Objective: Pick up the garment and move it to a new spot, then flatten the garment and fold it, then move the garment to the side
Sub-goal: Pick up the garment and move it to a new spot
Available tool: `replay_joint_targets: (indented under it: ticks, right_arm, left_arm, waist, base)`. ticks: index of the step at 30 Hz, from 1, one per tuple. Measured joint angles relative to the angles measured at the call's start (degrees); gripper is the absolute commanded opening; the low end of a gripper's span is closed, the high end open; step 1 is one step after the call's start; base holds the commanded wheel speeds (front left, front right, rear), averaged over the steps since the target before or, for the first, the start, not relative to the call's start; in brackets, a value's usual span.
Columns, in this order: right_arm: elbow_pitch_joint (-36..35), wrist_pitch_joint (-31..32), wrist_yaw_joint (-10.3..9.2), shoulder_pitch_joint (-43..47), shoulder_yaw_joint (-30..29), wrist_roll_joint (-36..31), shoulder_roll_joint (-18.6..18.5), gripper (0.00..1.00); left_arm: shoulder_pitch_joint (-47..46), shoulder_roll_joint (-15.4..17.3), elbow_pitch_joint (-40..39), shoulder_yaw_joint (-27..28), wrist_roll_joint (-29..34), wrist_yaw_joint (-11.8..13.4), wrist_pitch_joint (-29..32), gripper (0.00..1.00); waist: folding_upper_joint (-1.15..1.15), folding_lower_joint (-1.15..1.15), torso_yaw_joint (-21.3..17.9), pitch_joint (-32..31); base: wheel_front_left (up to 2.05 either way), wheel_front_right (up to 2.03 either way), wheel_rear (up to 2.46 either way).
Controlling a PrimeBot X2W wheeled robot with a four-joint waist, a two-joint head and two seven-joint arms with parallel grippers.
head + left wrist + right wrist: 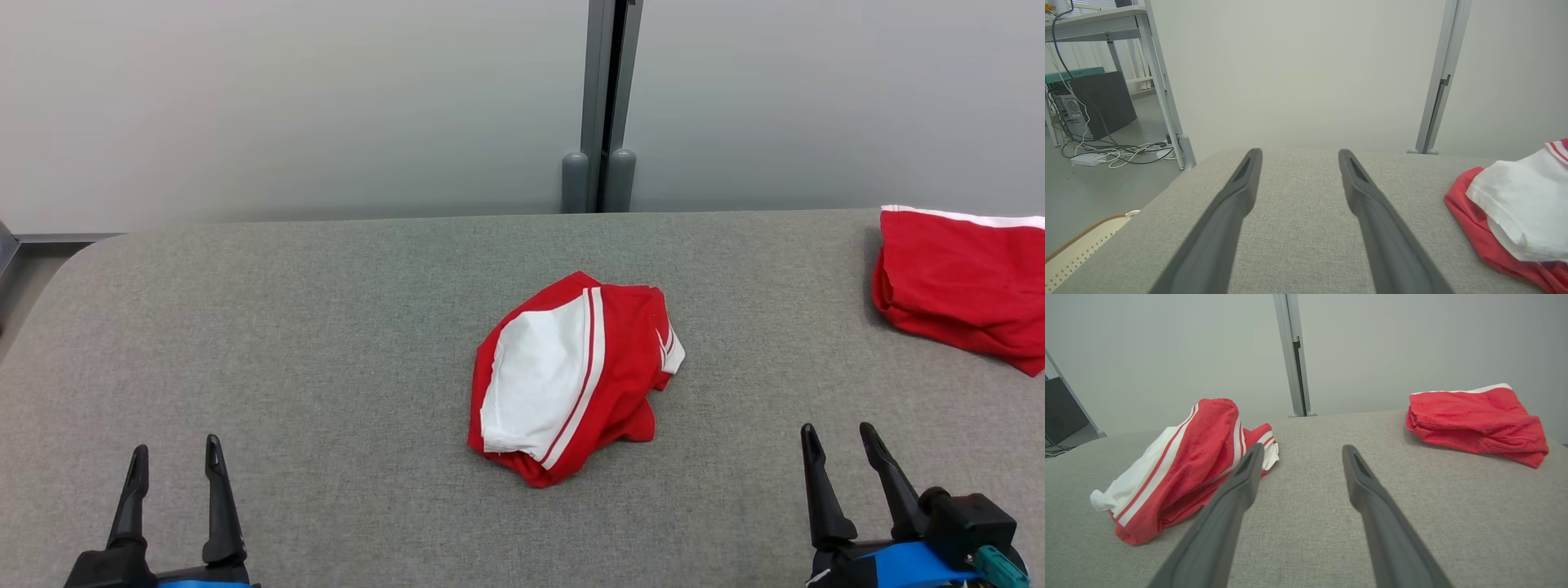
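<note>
- Red-and-white garment [571,377] lies crumpled in a heap near the middle of the grey padded table [286,327], and nothing touches it.
- Judging by that, no step is done yet: the pick-up, the move to a new spot, the flattening, the fold and the shift aside are all left.
- Left gripper [177,447] sits at the near left with its 2 fingers spread wide and nothing between them. The heap lies well off to its right and farther in.
- Right gripper [838,430] sits at the near right, its fingers likewise spread and empty. The heap lies ahead and to its left, nearer to it than to the left gripper.
- A 2nd red piece [963,278] lies folded at the table's far right, well apart from the heap. The head view cuts it off, but the right wrist view shows it whole. Folded up, it may be a matching garment, but I cannot tell.
</note>
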Motion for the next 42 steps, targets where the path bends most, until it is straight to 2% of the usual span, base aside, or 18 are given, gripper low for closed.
replay_joint_targets:
  ticks: [26,30,35,42]
  right_arm:
    - [0.31,0.0,0.0,0.09,0.16,0.02,0.0,1.0]
    - [0.43,0.0,0.0,-0.28,1.72,-0.47,-0.01,1.0]
    - [0.98,-0.01,0.0,-6.22,5.78,-2.58,-0.01,1.0]
    - [9.77,0.74,0.0,-20.09,11.62,-4.65,0.02,1.0]
  left_arm:
    - [-0.08,-0.48,0.74,1.44,1.33,-0.77,0.0,1.0]
    - [-0.13,-0.51,0.71,1.51,1.33,-0.87,0.0,1.0]
    - [-0.92,-0.6,0.52,1.1,1.33,-0.87,0.0,1.0]
    - [-2.81,-0.71,0.38,-0.02,1.29,-0.91,0.0,1.0]
  waist:
    - [0.0,0.0,-0.14,-0.28]
    - [0.0,0.0,0.01,-0.16]
    - [0.0,0.0,0.62,0.81]
    - [0.0,0.0,2.74,3.12]
  base:
    - [0.0,0.0,0.0]
    - [0.0,0.0,0.0]
    - [0.0,0.0,0.0]
    - [0.0,0.0,0.0]
